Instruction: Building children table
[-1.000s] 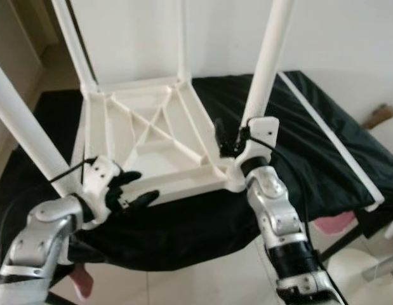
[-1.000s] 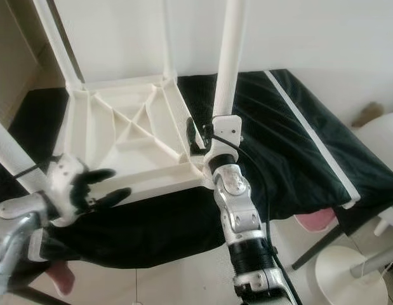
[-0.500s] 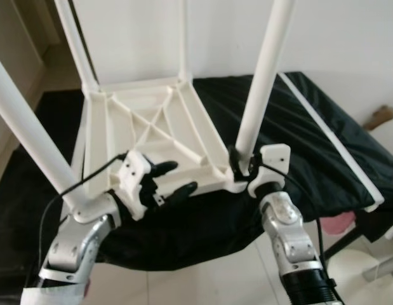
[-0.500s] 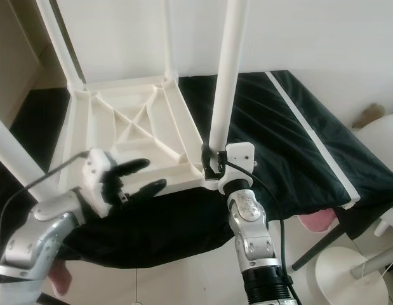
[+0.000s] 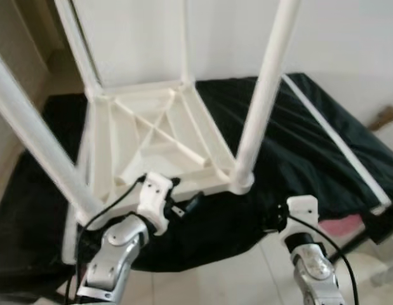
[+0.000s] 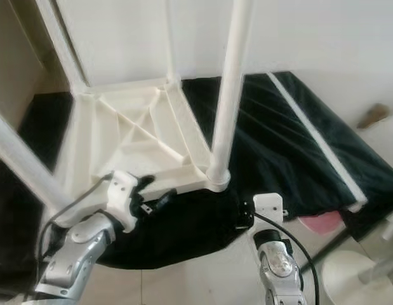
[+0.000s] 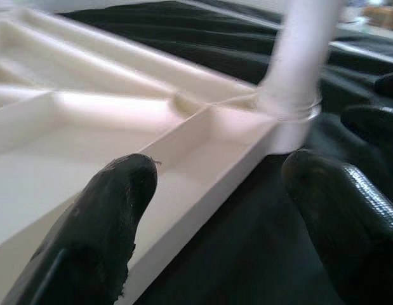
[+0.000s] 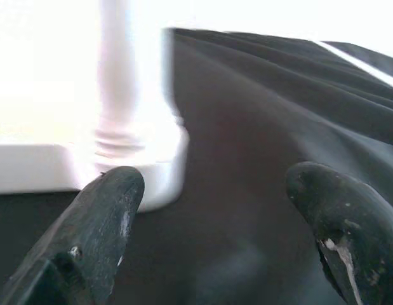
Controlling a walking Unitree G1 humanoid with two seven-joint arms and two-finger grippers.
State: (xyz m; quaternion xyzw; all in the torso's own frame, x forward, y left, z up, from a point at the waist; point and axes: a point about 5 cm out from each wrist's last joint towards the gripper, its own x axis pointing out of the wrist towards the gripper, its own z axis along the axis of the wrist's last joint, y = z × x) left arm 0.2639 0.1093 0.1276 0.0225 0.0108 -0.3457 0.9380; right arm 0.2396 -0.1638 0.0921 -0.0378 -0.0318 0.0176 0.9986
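Upside-down white children's table (image 5: 155,136) rests on a black-draped counter (image 5: 310,146), four legs fitted, so assembly looks nearly finished. Left claw (image 7: 215,222) gapes empty at its near edge; right claw (image 8: 212,222) gapes empty beside the near-right leg (image 5: 263,95).

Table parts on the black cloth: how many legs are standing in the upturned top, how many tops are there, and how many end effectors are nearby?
White legs: 4, near right, near left, far left, far right
White table top: 1
End effectors: 2, left end effector, right end effector
Total: 7
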